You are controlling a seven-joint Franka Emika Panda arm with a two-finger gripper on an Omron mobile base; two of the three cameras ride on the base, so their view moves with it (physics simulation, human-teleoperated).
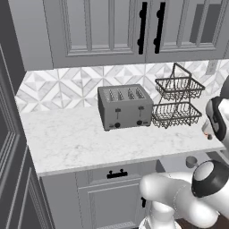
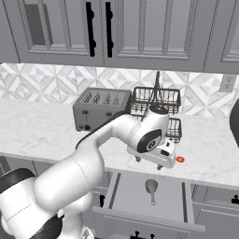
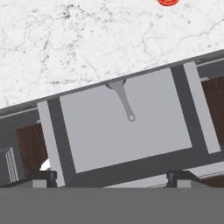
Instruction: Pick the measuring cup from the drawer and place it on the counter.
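Below the table's (image 2: 37,130) front edge, the drawer (image 2: 126,196) stands pulled out, and the measuring cup (image 2: 151,187) lies on its plain pale grey floor, toward the back, close under the overhanging slab. In the right base view its round bowl sits at the rear and the long thin handle runs straight forward from it, toward the drawer's front panel, so the long axis goes back to front, roughly square to the table's edge. In my hand view the measuring cup (image 3: 123,99) shows its handle slanting away from the table's lip, ending in a small ring, while the bowl is mostly tucked under the edge. From the left base view I catch the measuring cup (image 1: 191,161) as a small grey round shape just below the slab.

My hand (image 2: 148,163) hangs above the front part of the table, over the open drawer and well apart from the cup. Its fingers (image 3: 43,177) stand spread wide, one tip at each lower corner of my hand view, with nothing between them.

A tiny red disc (image 2: 180,159) lies on the table just beside my hand. Farther back stand a grey toaster (image 1: 125,106) and a two-tier wire basket (image 1: 176,103), side by side against the patterned wall.
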